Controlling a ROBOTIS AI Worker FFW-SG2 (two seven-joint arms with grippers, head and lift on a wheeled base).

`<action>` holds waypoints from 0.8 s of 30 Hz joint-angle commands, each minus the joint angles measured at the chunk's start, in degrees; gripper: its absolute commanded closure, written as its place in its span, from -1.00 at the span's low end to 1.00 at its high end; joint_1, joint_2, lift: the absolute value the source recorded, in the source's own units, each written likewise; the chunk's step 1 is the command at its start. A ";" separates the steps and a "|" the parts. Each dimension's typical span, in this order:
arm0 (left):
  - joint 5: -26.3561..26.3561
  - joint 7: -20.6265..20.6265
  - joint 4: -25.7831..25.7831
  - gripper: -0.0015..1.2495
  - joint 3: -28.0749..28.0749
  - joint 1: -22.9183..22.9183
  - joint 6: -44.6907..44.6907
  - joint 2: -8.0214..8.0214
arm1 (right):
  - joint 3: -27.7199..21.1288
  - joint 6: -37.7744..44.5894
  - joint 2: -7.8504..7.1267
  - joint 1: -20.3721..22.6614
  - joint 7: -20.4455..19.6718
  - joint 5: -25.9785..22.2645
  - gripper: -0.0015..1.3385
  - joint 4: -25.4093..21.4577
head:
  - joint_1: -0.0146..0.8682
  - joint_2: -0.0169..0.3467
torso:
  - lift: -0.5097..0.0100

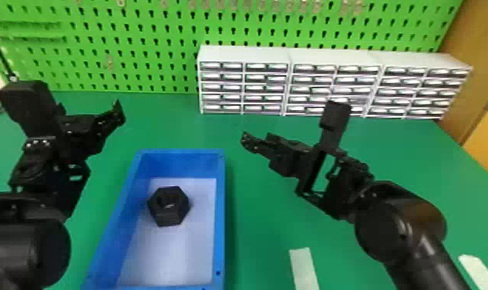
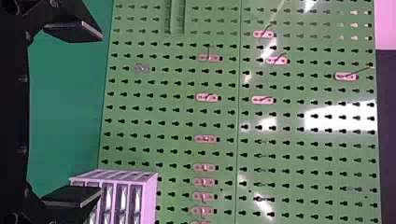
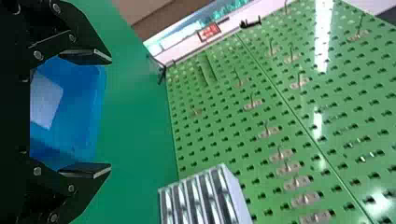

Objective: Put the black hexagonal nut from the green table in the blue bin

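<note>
The black hexagonal nut (image 1: 169,206) lies flat on the pale floor of the blue bin (image 1: 220,216), towards its back left part. My left gripper (image 1: 119,112) is above the green table (image 1: 262,216), behind and left of the bin. My right gripper (image 1: 246,142) hangs to the right of the bin's back corner. In the left wrist view the left gripper (image 2: 100,114) is wide open with nothing between its fingers. The right gripper (image 3: 109,114) also stands open and holds nothing in the right wrist view, with part of the blue bin (image 3: 97,100) beyond it.
White drawer cabinets (image 1: 243,54) stand along the table's back edge, before a green pegboard (image 1: 138,46). Two pale strips lie at the front, one right of the bin (image 1: 304,270) and another by the right arm (image 1: 480,272).
</note>
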 commanded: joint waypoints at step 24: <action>0.43 0.10 1.29 -0.80 0.38 0.90 -1.93 -0.45 | -20.50 -0.96 2.89 7.61 0.35 13.92 -0.33 -1.34 | 0.60 -0.86 | 0.59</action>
